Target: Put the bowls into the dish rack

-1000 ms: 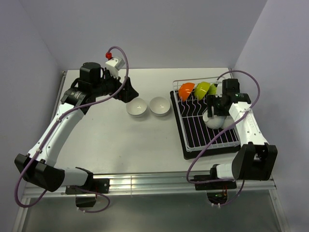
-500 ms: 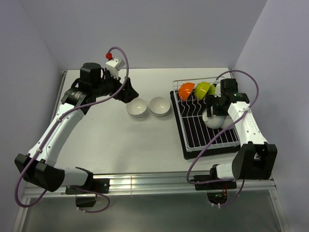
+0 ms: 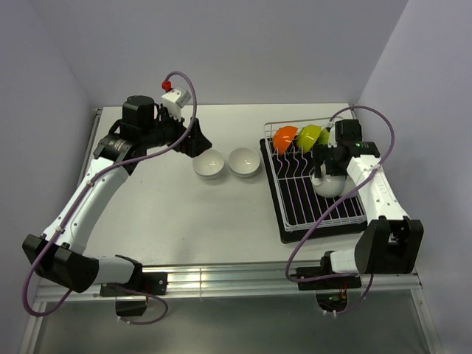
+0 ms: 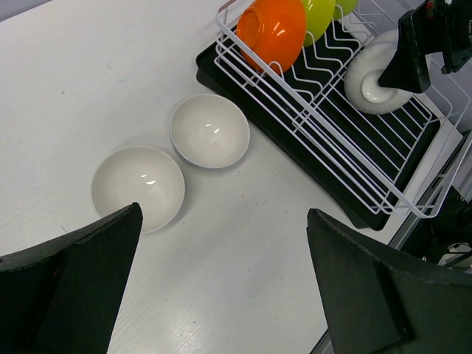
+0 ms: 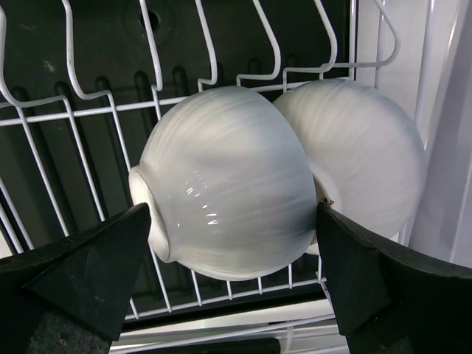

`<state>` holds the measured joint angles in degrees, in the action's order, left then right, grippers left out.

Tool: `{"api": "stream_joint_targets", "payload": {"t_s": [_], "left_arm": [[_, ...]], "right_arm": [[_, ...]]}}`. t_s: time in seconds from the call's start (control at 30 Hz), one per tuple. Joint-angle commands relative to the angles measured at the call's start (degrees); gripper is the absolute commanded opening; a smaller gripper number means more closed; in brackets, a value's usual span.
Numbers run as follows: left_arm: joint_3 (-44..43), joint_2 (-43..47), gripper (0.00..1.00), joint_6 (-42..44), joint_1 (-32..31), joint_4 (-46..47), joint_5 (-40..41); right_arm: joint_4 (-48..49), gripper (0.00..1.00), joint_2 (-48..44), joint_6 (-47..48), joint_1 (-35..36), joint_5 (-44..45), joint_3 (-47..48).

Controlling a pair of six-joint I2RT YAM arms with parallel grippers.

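Rack: dish rack (image 3: pixel 301 200), white wire w/ wavy prongs; every place below is given vs. it.
Orange bowl (image 4: pixel 274 29): on edge in the rack's far row, at the end nearest the table (image 3: pixel 162 214) middle.
Green bowl (image 3: pixel 310 136): same far row, touching the orange one's far side.
2nd green bowl (image 3: pixel 325 135): next along that row, mostly hidden.
White bowl (image 5: pixel 221 169): on its side on the rack wires, mid-rack toward the R edge, foot pointing sideways.
Rear white bowl (image 5: pixel 365 155): in the rack, touching the first one from behind.
R gripper (image 5: pixel 234 214): over the rack, fingers spread wide astride the white bowl, one tip by its foot, the other by its rim; can't tell if clamping or just alongside.
Loose white bowl (image 3: pixel 244 162): upright on the table, outside the rack, just beside its L edge near the far corner.
2nd loose white bowl (image 3: pixel 209 164): upright, just beside the first, farther from the rack.
L gripper (image 4: pixel 221 214): well apart from the rack, above the loose pair, jaws wide apart, nothing between.
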<state>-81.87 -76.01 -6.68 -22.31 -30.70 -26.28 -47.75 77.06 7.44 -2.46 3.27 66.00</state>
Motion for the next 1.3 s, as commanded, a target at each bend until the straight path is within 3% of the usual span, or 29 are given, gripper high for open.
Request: {"api": "stream_joint_targets", "payload": {"t_s": [0.0, 0.63, 0.87, 1.07, 1.27], "left_arm": [[0.3, 0.8, 0.99, 0.3, 0.2, 1.6, -1.6], [4.7, 0.1, 1.0, -0.4, 1.2, 3.3, 3.8], [2.9, -7.2, 0.99, 0.1, 3.0, 0.2, 10.9], [7.2, -9.6, 0.99, 6.1, 3.8, 4.0, 10.5], [4.0, -19.1, 0.88, 1.4, 3.8, 4.4, 16.8]], "right_arm": [[2.8, 1.0, -0.2, 0.4, -0.1, 4.6, 2.2], [2.6, 1.0, -3.5, 2.0, 0.1, 1.9, 7.5], [3.4, 1.0, -6.0, 4.2, 0.1, -1.2, 12.7], [6.0, 1.0, -9.6, 6.4, 0.0, -5.6, 15.3], [5.7, 1.0, -11.0, 6.0, 0.0, -10.8, 16.2]]}}
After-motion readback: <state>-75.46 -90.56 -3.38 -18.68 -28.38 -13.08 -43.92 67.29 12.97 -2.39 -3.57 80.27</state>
